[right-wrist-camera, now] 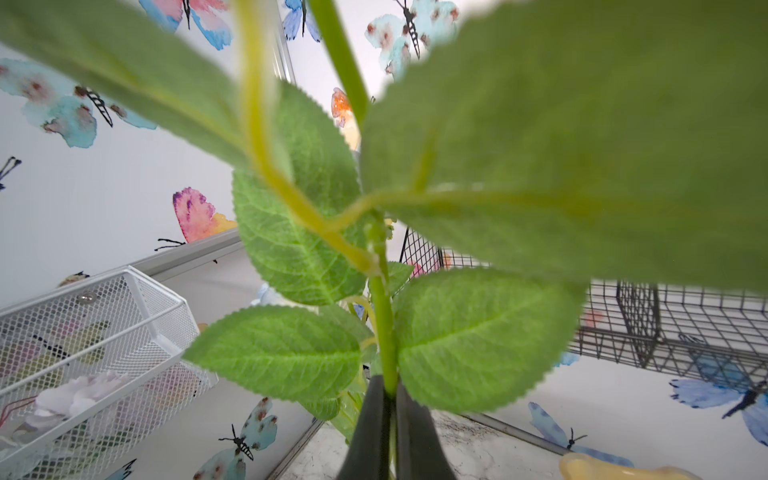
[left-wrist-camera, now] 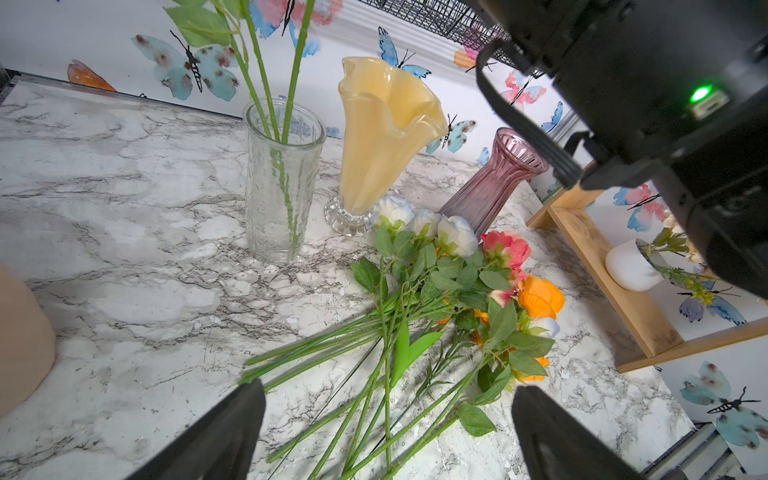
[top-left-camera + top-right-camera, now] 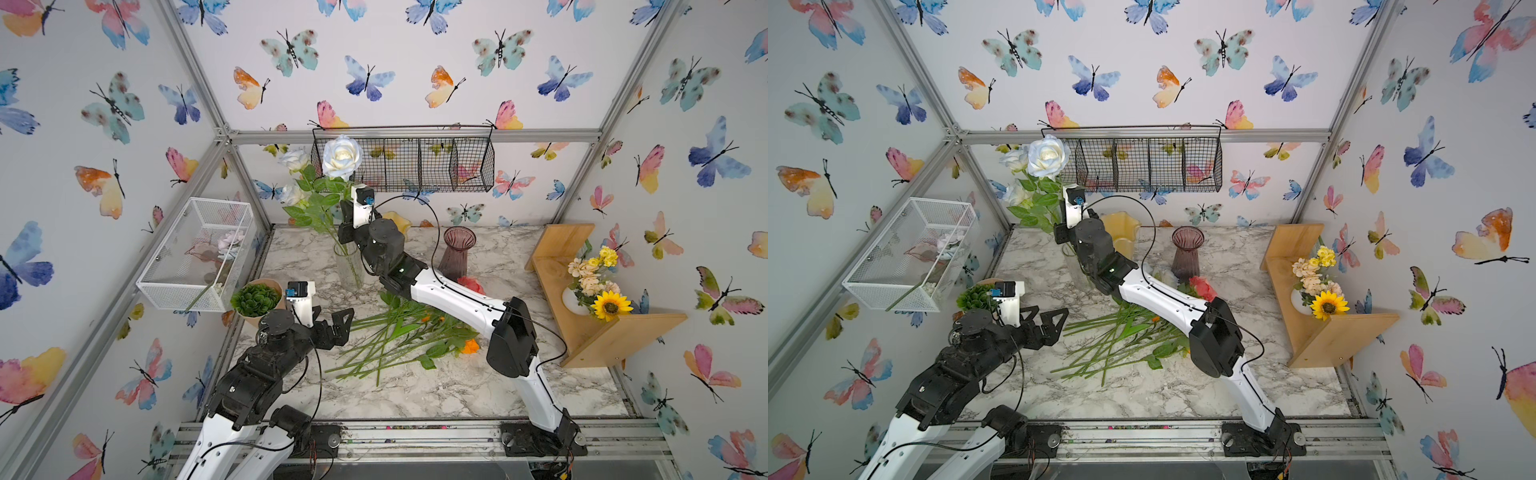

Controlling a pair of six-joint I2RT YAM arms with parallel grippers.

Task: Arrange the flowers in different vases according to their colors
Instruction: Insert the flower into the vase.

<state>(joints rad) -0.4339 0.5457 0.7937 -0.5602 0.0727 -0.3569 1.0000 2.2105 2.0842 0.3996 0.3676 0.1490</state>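
Right fingers (image 1: 368, 436) pinch white rose (image 3: 342, 157) stem (above clear vase (image 2: 270, 216)).

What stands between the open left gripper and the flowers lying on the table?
Nothing visible does. The left gripper faces the stem ends of the flower pile over the bare marble table. The right arm crosses above the blooms only, farther off.

White butterfly-papered walls (image 3: 395, 83) framed by silver aluminium bars (image 3: 415, 136) enclose a grey-veined marble tabletop (image 3: 415, 390), with a black wire basket (image 3: 436, 166) on the back wall, a white mesh basket (image 3: 178, 297) and a pale wooden shelf (image 3: 602, 336).
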